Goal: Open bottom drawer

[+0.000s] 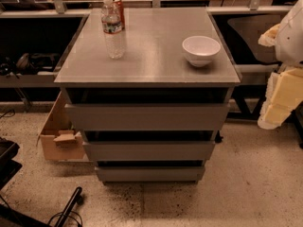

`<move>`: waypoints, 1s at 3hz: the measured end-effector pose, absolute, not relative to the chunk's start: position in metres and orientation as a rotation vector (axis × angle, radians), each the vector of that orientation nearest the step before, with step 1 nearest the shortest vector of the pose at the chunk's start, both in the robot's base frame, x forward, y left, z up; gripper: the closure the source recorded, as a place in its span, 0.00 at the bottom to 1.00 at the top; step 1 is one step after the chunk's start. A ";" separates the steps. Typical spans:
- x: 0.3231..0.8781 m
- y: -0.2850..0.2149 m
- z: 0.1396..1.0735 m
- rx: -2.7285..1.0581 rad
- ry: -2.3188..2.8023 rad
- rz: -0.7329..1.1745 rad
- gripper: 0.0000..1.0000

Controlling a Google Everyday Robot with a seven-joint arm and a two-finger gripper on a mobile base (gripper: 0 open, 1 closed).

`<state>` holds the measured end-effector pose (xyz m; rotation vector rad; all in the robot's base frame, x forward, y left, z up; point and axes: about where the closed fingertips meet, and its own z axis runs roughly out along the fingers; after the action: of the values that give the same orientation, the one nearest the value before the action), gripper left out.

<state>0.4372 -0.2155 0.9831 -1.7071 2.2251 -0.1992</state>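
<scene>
Cabinet [149, 126]: grey, three drawers stacked, standing on a speckled floor [246, 183]. Its tabletop [156, 56] is flat and grey.

Drawers, from largest front to smallest:
- The top drawer [147, 116] is the widest.
- The middle drawer [149, 150] is narrower.
- The bottom drawer [150, 174] is the narrowest and shortest, lowest in the stack and just above the floor.

All three fronts are plain, with no handles seen. A dark gap runs above each front. The bottom drawer appears shut or close to it, so the task is judged not yet begun.

Cardboard box [59, 138]: on the floor, just beside the cabinet's left side.

Tool [277, 109]: at the right edge of the view, beside the cabinet's right side at about top-drawer height and apart from it. Its fingers are apart. It holds nothing that can be seen.

On the tabletop:
- A bottle [113, 30] stands upright at the far left.
- A bowl [201, 50] sits at the right.
- A can [120, 8] stands behind the bottle, mostly hidden by it.

Governing relation: the bottom drawer lies below and to the left of the tool, and its long axis runs left to right. In my judgement the tool must drop to near floor level and come round to the near side. From there it can catch the front's upper edge at the gap and draw it towards the near side.
</scene>
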 end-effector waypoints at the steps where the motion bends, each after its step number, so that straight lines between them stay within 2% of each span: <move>1: 0.437 -0.216 0.983 -1.707 2.225 -0.199 0.00; 2: 0.440 -0.209 0.982 -1.723 2.226 -0.263 0.00; 3: 0.446 -0.206 0.940 -1.752 2.245 -0.244 0.00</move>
<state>0.4459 -0.2058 0.9399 -1.7524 2.2450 -0.2442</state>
